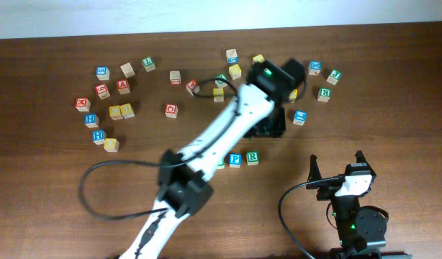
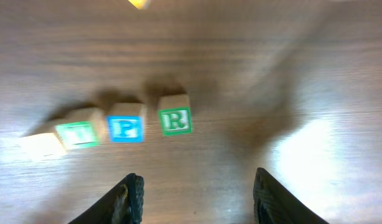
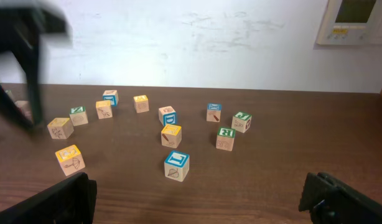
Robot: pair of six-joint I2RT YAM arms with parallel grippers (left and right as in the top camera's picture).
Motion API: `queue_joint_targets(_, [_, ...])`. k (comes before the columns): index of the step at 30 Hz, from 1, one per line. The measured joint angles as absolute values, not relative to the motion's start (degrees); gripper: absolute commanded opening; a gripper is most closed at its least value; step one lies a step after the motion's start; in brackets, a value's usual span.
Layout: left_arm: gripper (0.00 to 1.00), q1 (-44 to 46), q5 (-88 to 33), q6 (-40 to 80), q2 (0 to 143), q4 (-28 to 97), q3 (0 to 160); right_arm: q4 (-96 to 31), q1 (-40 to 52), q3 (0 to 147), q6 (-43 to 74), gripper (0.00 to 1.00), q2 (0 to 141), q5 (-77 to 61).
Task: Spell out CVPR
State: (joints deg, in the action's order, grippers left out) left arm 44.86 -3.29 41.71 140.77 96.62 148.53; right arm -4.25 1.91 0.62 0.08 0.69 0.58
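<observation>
P block (image 1: 235,159) and R block (image 1: 253,157) sit side by side on the desk (image 1: 34,216), a green block (image 2: 79,134) just beside P. The left pincer (image 2: 194,193) hangs near them, wide open, holding nothing; the right pincer (image 3: 197,205), well apart, gapes empty too.

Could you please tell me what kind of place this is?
Probably an indoor robot test room or lab: a dark brown wooden table strewn with small wooden letter blocks, a plain white wall behind it, and a beige wall-mounted control panel.

Wooden blocks (image 2: 175,114), wood-grain table (image 1: 48,216)
</observation>
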Motion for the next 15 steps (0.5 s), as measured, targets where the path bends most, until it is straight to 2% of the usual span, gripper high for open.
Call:
queue_joint_targets(3, [0.6,36.0,-2.1,34.5,125.0,96.6,149.2,-4.3,1.9,0.6,0.0,0.98,0.7,0.6])
queue_joint_targets(6, [0.66,28.4,-1.5,28.8,118.5,96.7,148.2,-4.3,1.9,0.6,0.0,0.98,0.7,0.6])
queue_joint_targets(9, [0.71,20.3,0.1,27.0,113.5,96.2,133.8,-4.3,1.9,0.6,0.0,0.98,0.7,0.6])
queue_joint_targets(11, [0.75,11.8,1.5,26.8,107.7,97.0,120.6,-4.3,1.9,0.6,0.0,0.98,0.7,0.6])
queue_joint_targets(15, [0.79,3.2,3.1,29.2,103.9,95.5,109.9,-4.3,1.9,0.6,0.0,0.98,0.7,0.6])
